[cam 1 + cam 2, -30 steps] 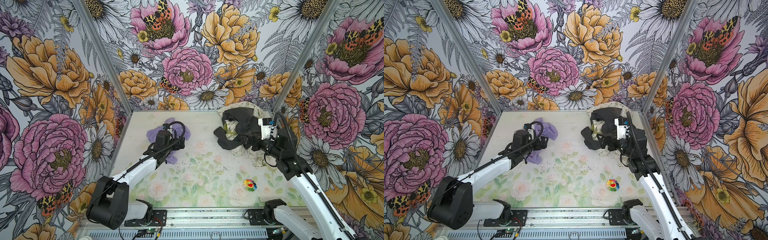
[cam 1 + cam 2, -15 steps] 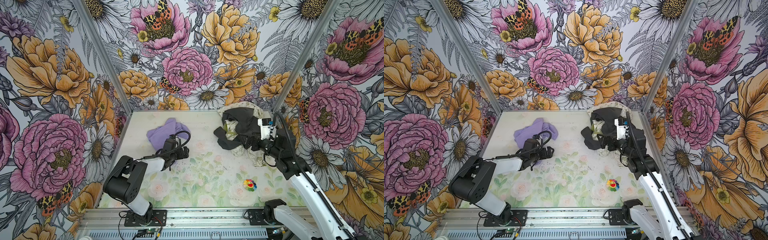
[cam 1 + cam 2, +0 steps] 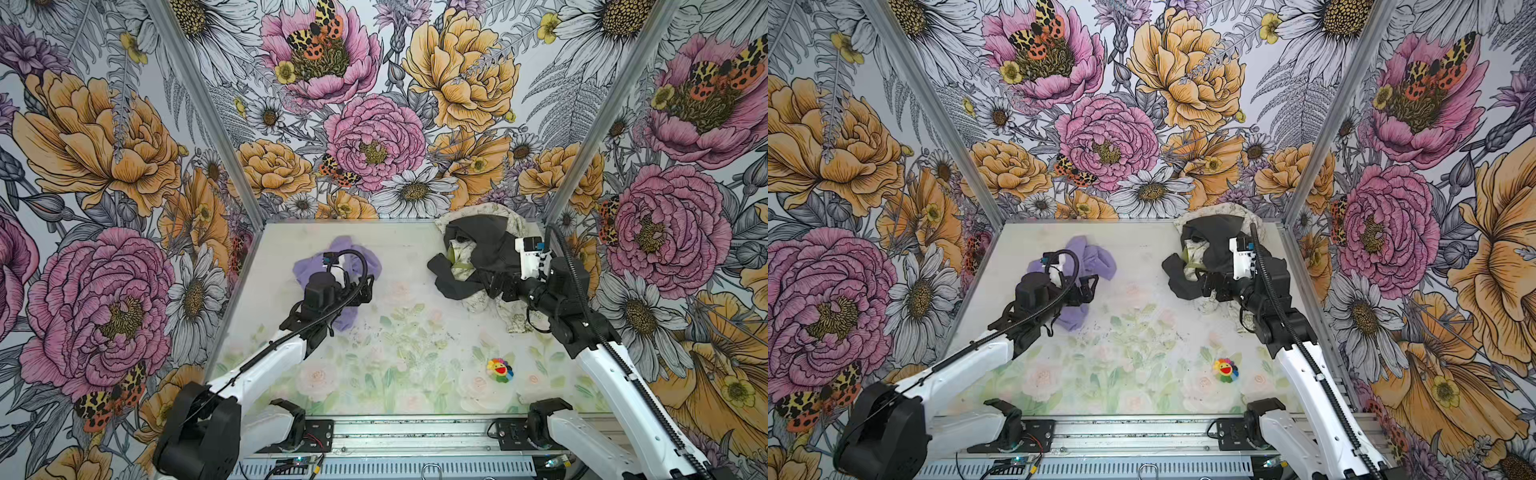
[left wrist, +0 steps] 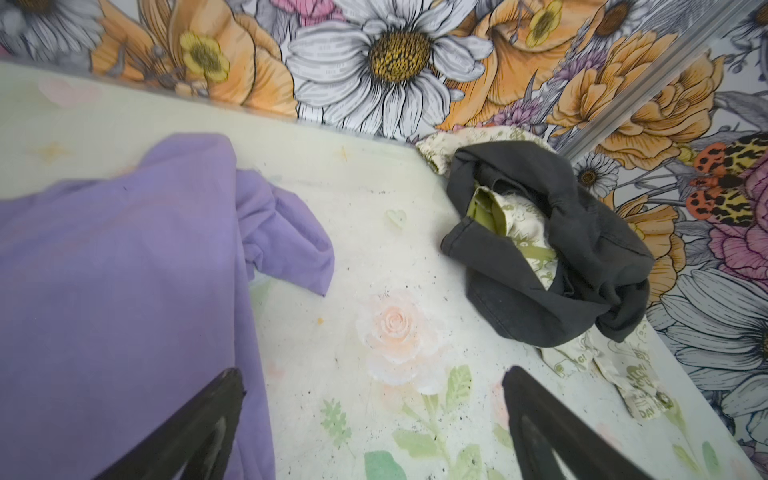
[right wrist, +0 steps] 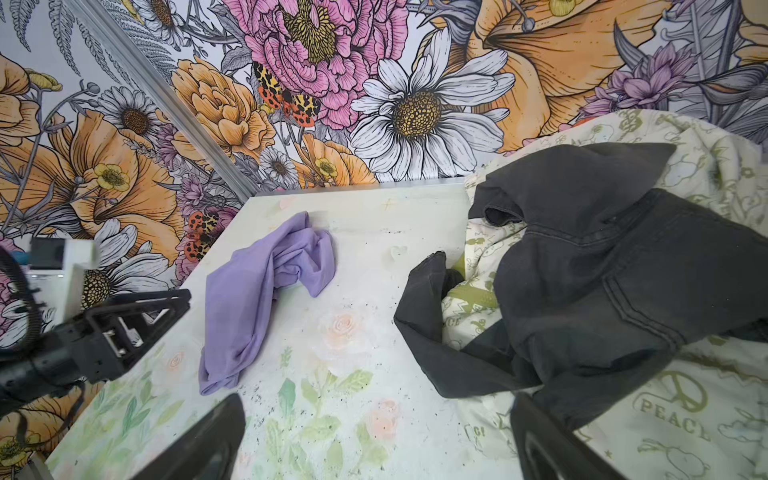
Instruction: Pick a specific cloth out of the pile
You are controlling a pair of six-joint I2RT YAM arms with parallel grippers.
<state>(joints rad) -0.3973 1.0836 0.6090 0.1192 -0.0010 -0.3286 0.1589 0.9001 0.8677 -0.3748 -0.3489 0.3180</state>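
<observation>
Nearest the front edge, two arm bases sit on a metal rail [image 3: 415, 432], one on each side. Just past them, one small rainbow flower toy [image 3: 500, 370] lies alone on the flower-printed table [image 3: 415, 353], towards the right.

Farther in are the two claws, both spread wide and gripping nothing. The left gripper [image 3: 368, 286] hangs over the near right edge of the cloth [image 3: 1096, 259]. In the left wrist view, one finger [image 4: 208, 415] lies over the purple fabric and the other over bare table. Whether the finger touches the fabric cannot be told. The right gripper [image 3: 1210, 289] sits at the near left edge of the pile [image 3: 482, 245]. In the right wrist view, one finger [image 5: 540, 440] is over the fabrics and the other over bare table.

The cloth is a single plain purple piece. It lies crumpled on the left half of the table, towards the back, well apart from the pile, with bare table between them. The left arm hides part of it in both top views.

The pile fills the far right corner and shows two kinds of fabric. One dark grey garment [image 5: 623, 270] is on top, and cream cloth with green print [image 5: 685, 415] lies under it. The grey garment folds around a bunch of the cream cloth, which shows through the gap. More cream cloth spreads out at the near and far sides.

Three flowered walls [image 3: 374, 124] close in the table at the left, back and right.
</observation>
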